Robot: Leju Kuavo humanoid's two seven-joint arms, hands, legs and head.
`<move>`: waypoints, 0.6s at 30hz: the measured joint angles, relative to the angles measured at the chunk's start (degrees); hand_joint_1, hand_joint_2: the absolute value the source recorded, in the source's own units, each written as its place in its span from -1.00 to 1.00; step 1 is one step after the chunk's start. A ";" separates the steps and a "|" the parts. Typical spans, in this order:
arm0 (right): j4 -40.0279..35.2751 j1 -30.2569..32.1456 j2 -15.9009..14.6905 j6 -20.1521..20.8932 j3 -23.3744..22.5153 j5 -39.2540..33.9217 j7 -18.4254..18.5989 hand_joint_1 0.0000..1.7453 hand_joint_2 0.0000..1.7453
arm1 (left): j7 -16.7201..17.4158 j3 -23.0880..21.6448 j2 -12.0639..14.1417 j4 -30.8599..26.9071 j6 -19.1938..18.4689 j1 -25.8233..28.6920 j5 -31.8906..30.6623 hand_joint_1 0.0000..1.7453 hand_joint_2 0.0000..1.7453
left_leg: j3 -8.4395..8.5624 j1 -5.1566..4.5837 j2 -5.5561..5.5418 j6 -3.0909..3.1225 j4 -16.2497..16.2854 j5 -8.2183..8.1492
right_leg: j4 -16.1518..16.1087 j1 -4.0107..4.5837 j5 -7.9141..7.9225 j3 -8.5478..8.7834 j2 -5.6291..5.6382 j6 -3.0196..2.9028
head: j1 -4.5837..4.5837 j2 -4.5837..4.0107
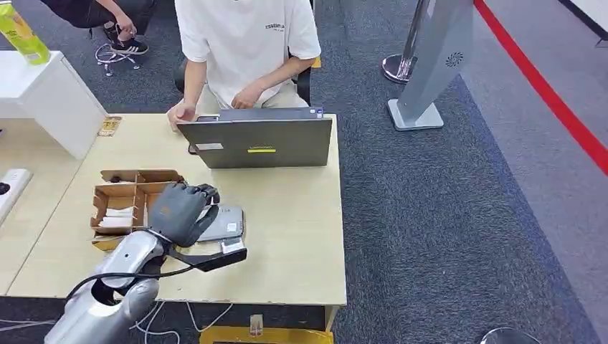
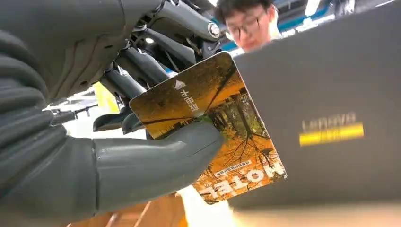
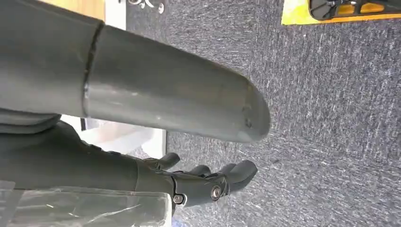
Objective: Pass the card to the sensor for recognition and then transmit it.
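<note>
Head view shows one light wooden table with a person seated at its far edge, head cut off by the frame. One grey laptop stands open near that far edge, its lid back and yellow strip facing the robot and its screen hidden. One brown cardboard tray with compartments sits toward the table's left edge; some flat white pieces lie in one of them, too small to make out what they are. Between tray and table middle lies one flat grey sensor, partly covered by the left hand, which hangs above it, knuckles up. From the left wrist view, that hand's thumb and fingers pinch one orange card printed with autumn trees and "HOTEL", held up before the laptop lid; the fingers behind the card are hidden. Right hand hangs over grey carpet, fingers held open, holding nothing, its thumb blurred and close.
</note>
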 joint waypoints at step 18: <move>-0.02 -0.15 -0.02 3.06 0.00 2.03 -0.04 -1.00 -1.00 | 0.61 5.66 -3.79 7.70 5.25 1.36 -6.47 1.00 1.00 | 0.00 0.02 -0.03 0.01 0.04 0.04 | -0.01 -0.01 0.05 0.02 -0.05 0.04 | 0.02 0.00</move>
